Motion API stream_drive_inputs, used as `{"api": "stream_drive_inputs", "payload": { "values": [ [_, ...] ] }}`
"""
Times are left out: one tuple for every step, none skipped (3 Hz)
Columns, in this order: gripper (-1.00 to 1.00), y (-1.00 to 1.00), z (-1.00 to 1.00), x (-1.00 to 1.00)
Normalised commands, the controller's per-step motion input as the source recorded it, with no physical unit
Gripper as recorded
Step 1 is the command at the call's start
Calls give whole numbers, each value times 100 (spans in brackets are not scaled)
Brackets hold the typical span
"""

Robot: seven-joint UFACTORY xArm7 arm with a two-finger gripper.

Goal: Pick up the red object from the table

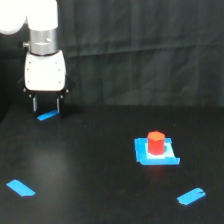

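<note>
1. The red block stands on a blue pad toward the table's right side in the exterior view.
2. The gripper hangs near the back left edge, fingers spread, holding nothing.
3. Bare table lies between them.

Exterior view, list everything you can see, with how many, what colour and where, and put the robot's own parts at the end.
red object: one, red-orange, upright on the blue square pad, toward the view's right.
blue square pad: one, blue, flat on the table.
blue tape strips: three, blue; one below the jaws, one lower left, one lower right.
table: one, matte black.
curtain: one, black, behind the table.
gripper: one, white body, dark jaws open, upper left, apart from the red object.
</note>
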Motion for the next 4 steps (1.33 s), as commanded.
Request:
{"api": "stream_drive_inputs", "payload": {
  "values": [
    [84, 9, -17, 24],
    [63, 12, -17, 26],
    [94, -30, -32, 94],
    [98, -43, -32, 99]
  ]
}}
